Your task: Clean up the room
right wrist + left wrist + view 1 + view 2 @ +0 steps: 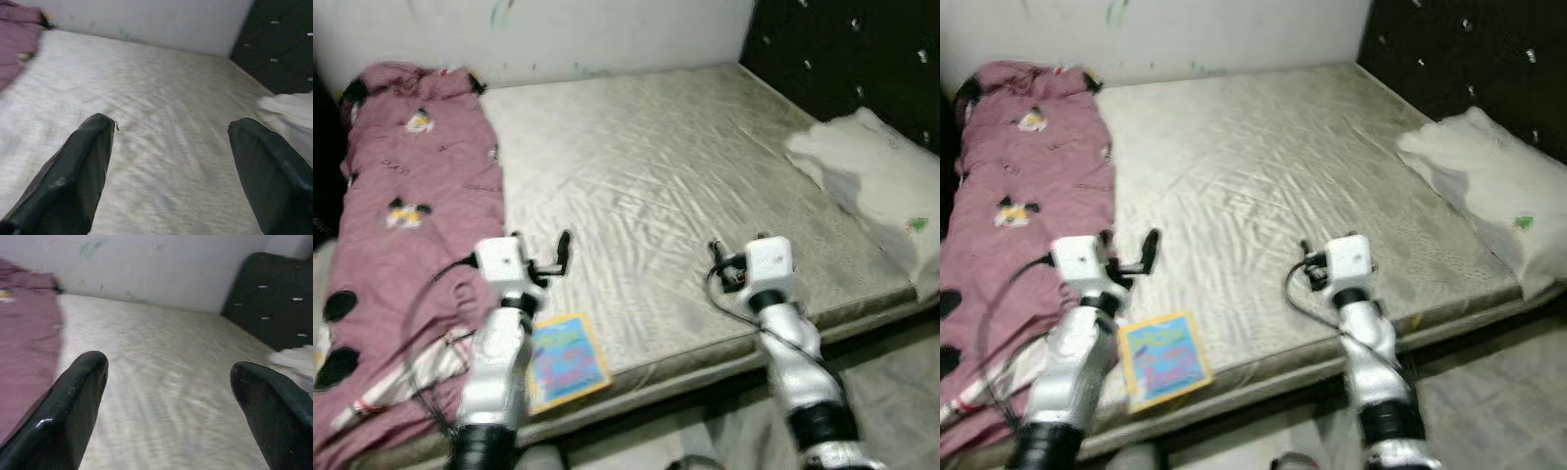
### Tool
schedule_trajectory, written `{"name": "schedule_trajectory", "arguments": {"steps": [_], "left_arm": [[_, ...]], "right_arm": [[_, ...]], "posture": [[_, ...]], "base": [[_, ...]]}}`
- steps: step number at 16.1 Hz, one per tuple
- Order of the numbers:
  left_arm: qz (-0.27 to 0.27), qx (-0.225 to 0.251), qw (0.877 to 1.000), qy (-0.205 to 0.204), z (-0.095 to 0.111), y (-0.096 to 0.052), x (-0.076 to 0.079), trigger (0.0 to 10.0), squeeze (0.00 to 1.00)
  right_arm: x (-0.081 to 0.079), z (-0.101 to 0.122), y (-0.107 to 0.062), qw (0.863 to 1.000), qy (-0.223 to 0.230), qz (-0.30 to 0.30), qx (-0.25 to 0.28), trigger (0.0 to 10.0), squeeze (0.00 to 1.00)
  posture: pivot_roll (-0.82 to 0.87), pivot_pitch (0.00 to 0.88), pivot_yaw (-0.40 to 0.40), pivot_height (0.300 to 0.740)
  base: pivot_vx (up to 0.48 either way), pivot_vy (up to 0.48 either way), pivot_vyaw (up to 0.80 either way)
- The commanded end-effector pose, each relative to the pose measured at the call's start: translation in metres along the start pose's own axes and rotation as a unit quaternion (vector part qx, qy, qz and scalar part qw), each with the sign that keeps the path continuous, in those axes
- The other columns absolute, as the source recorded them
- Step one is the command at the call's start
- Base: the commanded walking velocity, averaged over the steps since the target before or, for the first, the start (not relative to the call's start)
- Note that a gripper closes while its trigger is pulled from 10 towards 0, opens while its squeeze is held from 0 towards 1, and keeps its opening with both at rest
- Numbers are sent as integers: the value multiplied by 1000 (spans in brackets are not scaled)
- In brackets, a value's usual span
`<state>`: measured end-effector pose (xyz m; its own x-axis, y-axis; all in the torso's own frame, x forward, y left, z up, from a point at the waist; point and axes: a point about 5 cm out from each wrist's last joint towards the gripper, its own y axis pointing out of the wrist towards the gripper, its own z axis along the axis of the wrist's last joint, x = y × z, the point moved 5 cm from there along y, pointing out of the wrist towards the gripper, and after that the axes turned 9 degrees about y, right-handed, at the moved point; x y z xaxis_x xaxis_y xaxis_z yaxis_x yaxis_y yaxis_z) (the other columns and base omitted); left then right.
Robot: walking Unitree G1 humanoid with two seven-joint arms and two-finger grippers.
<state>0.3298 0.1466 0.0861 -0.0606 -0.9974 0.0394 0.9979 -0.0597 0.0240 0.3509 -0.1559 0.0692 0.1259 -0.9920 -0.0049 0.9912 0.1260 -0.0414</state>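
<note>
Booklet point(566, 360), lying flat at the front edge of the bed point(656, 196) beside the pink blanket point(411, 196), is found well below the spread left gripper point(563, 253), while the spread, empty right gripper point(715, 257) is held well apart.

A mauve cartoon-print blanket point(411, 206) lies crumpled along the bed's left side. A colourful flat booklet point(566, 358) lies beside it at the near edge. A white pillow point(881, 186) rests far right.

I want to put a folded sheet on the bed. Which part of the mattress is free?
The wide middle of the mattress is bare, between the pink blanket and the white pillow. The near left corner is crowded by the blanket and a colourful book.
</note>
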Motion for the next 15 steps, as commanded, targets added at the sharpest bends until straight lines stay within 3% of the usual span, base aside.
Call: {"name": "schedule_trajectory", "arguments": {"steps": [1,4,6,10,15], "left_arm": [[2,17,1000,8,8,2,0,10000,0],[4,21,1000,21,9,1,2,10000,0],[-4,20,1000,2,10,2,4,10000,0],[7,10,1000,5,5,2,1,10000,0],[1,8,1000,6,5,2,2,10000,0]], "right_arm": [[3,3,1,1000,-4,1,4,10000,0],[1,5,2,1000,-7,6,7,10000,0],[-1,6,2,1000,-11,9,11,10000,0],[0,5,1,1000,-5,6,8,10000,0],[0,4,1,1000,-7,5,6,10000,0]], "posture": [[30,0,-25,740],[32,0,-26,740],[32,0,-26,740],[31,0,-23,740],[32,0,-21,740]], "base": [[0,480,0],[0,0,0],[0,0,800],[0,0,522],[0,463,0]]}}
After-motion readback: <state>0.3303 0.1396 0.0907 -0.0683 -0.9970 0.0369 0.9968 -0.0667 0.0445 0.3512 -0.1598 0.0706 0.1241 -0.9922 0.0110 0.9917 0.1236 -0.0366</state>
